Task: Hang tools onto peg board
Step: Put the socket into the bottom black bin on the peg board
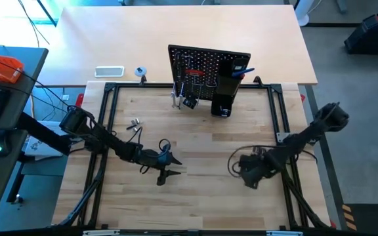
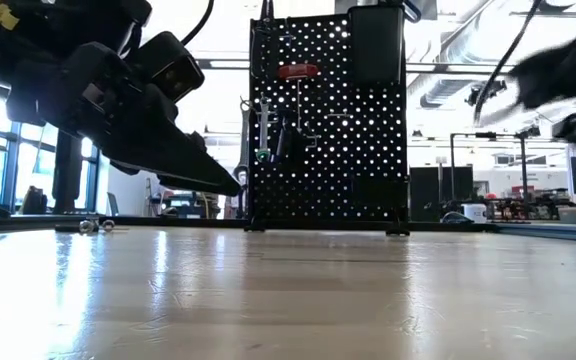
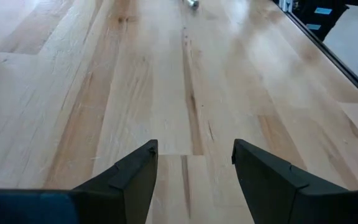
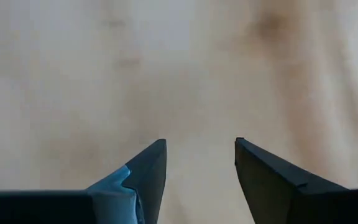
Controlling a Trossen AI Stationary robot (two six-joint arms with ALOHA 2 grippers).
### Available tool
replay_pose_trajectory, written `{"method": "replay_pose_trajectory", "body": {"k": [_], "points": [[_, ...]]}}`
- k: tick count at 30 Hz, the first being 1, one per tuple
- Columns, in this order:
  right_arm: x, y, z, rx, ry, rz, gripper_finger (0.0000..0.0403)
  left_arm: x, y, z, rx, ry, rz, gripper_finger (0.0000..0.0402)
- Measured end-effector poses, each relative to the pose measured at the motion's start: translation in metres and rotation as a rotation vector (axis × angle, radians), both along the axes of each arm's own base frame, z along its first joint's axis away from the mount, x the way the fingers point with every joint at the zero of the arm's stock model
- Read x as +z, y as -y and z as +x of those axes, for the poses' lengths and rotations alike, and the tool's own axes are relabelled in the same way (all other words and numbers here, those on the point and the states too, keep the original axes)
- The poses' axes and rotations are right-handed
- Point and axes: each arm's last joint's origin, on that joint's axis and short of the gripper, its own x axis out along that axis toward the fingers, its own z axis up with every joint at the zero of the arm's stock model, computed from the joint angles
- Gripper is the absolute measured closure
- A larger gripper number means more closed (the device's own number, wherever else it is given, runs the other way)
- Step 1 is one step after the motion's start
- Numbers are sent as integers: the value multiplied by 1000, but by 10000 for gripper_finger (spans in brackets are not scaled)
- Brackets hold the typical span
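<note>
High view: your peg board [image 1: 202,69] stands upright at the table's [image 1: 195,196] far edge, middle.
Board load: red-handled tool [image 2: 297,71] hangs near the top, silver wrench [image 2: 263,130] on the left side, blue-handled tool [image 1: 243,71] sticks out of the tall black box holder [image 1: 225,88].
Loose items: several small silver and dark pieces lie on the table, front-left of the board, well apart from it.
Left gripper [image 3: 194,158]: your left claw hovers low over bare wood in the left-centre, fingers [image 3: 135,174] apart, nothing between them.
Right gripper [image 4: 199,155]: your right claw points down over bare wood on the right side, fingers spread, holding nothing.
Low view: board seen face-on, left arm dark in front at left.
</note>
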Motion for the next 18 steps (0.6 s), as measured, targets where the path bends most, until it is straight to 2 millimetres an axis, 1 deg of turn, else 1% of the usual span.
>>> {"method": "replay_pose_trajectory", "body": {"k": [3,6,10,12,14,18], "points": [[9,-18,-8,54,57,105,219,0,-2,0,6,-1,0,201],[6,-38,-22,119,28,148,219,0,-3,1,13,-2,-3,201],[-6,-62,-48,157,-56,117,219,1,-5,3,20,4,-4,201],[-16,-74,-57,167,-78,96,219,3,-5,6,14,14,-4,201],[-28,-84,-62,172,-81,82,219,6,-5,9,2,24,-2,201],[-39,-96,-58,155,-69,41,219,12,-7,16,6,48,4,201]]}}
